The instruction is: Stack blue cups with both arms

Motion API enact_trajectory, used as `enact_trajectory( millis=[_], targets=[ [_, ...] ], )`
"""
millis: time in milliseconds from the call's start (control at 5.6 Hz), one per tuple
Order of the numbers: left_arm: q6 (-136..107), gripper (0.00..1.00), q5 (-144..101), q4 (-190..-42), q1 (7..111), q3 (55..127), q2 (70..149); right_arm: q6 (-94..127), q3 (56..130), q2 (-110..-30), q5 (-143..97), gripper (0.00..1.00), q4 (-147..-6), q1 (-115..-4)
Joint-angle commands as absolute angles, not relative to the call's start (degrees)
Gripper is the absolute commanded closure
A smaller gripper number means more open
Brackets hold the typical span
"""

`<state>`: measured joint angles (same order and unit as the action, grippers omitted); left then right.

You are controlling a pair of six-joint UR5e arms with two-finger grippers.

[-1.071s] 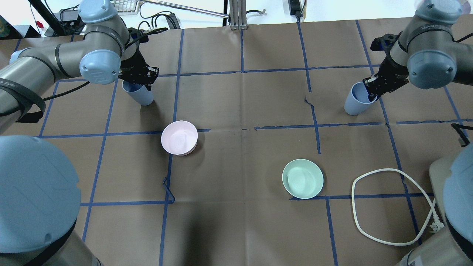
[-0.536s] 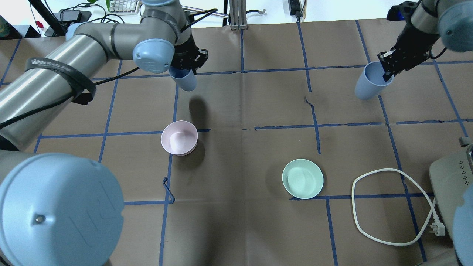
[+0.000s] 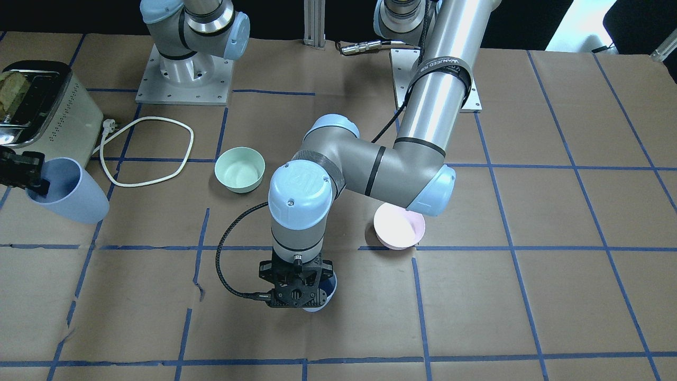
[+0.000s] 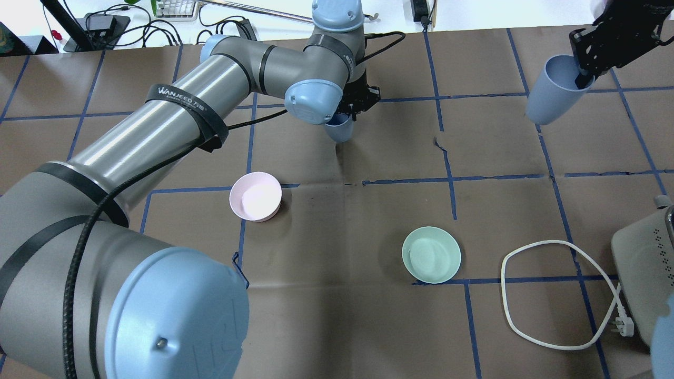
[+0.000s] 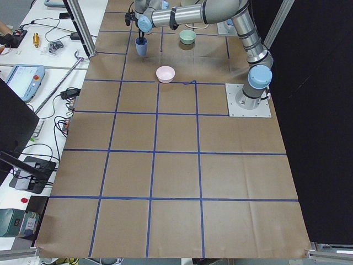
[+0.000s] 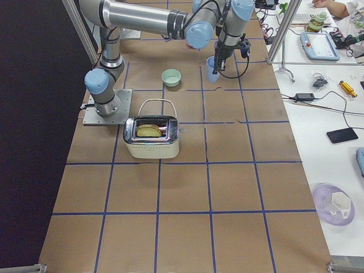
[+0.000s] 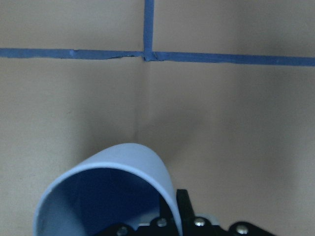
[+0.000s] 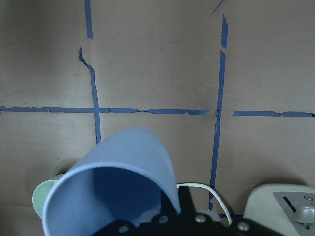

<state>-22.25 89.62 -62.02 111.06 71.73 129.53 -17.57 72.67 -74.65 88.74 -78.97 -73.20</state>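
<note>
My left gripper (image 4: 347,109) is shut on the rim of a pale blue cup (image 4: 338,128) near the table's middle, toward the far side. The front view shows this gripper (image 3: 299,296) low over the table, mostly covering the cup (image 3: 323,288). I cannot tell if the cup touches the table. The left wrist view shows its open mouth (image 7: 108,191). My right gripper (image 4: 583,79) is shut on the rim of the other blue cup (image 4: 553,92) and holds it tilted, high at the far right. That cup also shows in the front view (image 3: 71,193) and the right wrist view (image 8: 115,182).
A pink bowl (image 4: 255,196) stands left of centre, partly under my left arm in the front view. A mint-green bowl (image 4: 431,255) stands right of centre. A toaster (image 3: 42,111) and its looped white cable (image 4: 547,295) are at the near right. Blue tape lines cross the brown paper.
My left arm has swung right from the far left to the table's middle with its cup. My right arm has lifted its cup farther and higher to the right.
</note>
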Motion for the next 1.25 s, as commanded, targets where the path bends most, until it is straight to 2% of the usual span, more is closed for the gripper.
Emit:
enact_trajectory(
  millis=[0,179,536,1071],
  targets=[
    [-21.19,0.40,90.26,-61.44,111.36,74.16,129.55,-16.97,72.51,-74.36,88.59,0.92,-78.84,-73.21],
    [-20.83,0.03,90.09,-59.00,111.44,74.70,129.46,-16.61,72.51,-74.27,88.59,0.92,-78.92,-73.30],
    [-21.09,0.02,88.43,-61.24,111.18,74.01,124.49,-16.61,72.42,-74.27,88.51,0.92,-79.36,-73.39],
    [-12.99,0.02,87.36,-79.55,101.29,76.28,109.82,-4.99,70.85,-73.83,88.07,0.92,-82.17,-81.43]
  ],
)
